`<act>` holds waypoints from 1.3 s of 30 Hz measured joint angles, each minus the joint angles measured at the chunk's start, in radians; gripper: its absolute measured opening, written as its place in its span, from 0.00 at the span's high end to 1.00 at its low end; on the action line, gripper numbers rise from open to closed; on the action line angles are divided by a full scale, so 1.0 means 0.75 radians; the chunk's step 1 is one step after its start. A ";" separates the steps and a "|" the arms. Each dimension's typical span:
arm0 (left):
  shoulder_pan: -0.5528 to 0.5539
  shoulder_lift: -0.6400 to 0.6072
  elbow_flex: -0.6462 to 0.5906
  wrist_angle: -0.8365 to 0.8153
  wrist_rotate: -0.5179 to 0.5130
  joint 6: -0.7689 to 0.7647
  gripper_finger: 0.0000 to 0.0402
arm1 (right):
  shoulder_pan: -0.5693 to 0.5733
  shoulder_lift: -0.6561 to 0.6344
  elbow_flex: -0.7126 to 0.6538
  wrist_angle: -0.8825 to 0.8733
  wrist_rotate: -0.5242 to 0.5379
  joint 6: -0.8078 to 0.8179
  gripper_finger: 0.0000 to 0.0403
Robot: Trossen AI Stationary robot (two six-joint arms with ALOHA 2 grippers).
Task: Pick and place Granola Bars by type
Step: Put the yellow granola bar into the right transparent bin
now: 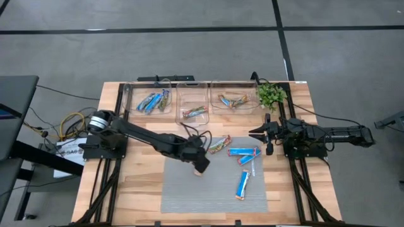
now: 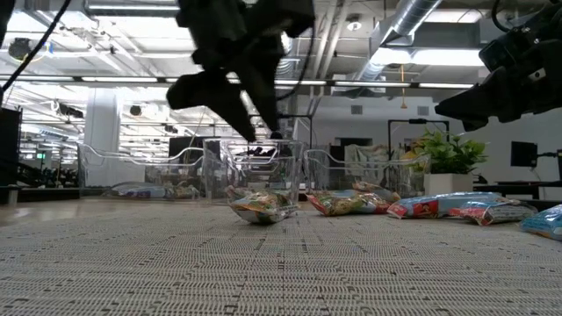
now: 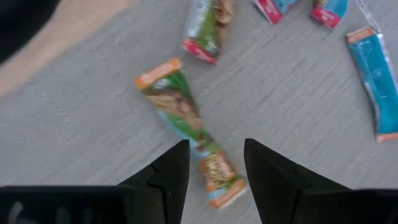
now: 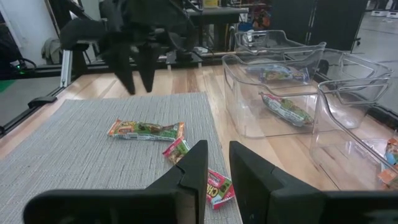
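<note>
Left pincer (image 3: 214, 168) hung spread over a green bar (image 3: 186, 127) on the mat (image 1: 189, 189). Right pincer (image 4: 217, 165) waited nearly closed, empty.

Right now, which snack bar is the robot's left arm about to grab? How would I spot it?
Find the grey mat in the middle of the table. On its left half, under the left end effector, lies one bar. It is green and tan with orange ends, alone on that side, while the blue bars sit farther right.
</note>
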 joint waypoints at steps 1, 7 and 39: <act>0.000 0.022 0.029 -0.021 0.013 -0.007 0.64 | 0.001 0.000 0.000 0.000 0.000 0.000 0.85; 0.001 0.095 0.123 -0.091 0.060 -0.081 0.64 | 0.000 0.000 0.000 0.000 0.000 0.000 0.85; 0.033 0.312 0.123 0.062 0.237 -0.116 0.52 | 0.000 0.000 0.000 0.004 0.003 0.000 0.85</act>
